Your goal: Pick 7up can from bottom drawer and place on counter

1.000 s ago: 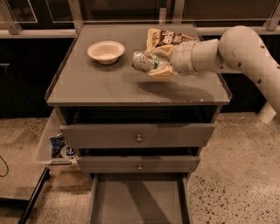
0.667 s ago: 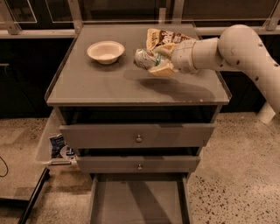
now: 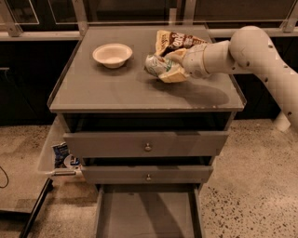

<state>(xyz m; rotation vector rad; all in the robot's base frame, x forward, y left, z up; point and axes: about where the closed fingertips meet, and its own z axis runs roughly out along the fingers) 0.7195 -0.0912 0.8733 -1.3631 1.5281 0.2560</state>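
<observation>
We see the claw [image 3: 168, 66] over the tabletop [image 3: 116, 93], holding the 7up can [image 3: 155, 65]. The can may be touching the top; we cannot tell. A chip bag [image 3: 176, 41] lies just behind the claw, and a bowl [image 3: 111, 55] sits off to its side. The bottom drawer [image 3: 146, 214] is open, well below the claw.

Speckled stone floor [image 3: 251, 186], dark glass-fronted cabinets [image 3: 121, 9] behind, dim warm light.

Arm [image 3: 260, 51]: thick cream-white tube segments, smooth rounded elbow, small dark dots scattered along shell. Wrist section: paler cylinder with faint ring seams. Tool [image 3: 163, 66]: cream-yellow, blunt, stubby; sits over area just right of middle of bench [image 3: 121, 93] top.
</observation>
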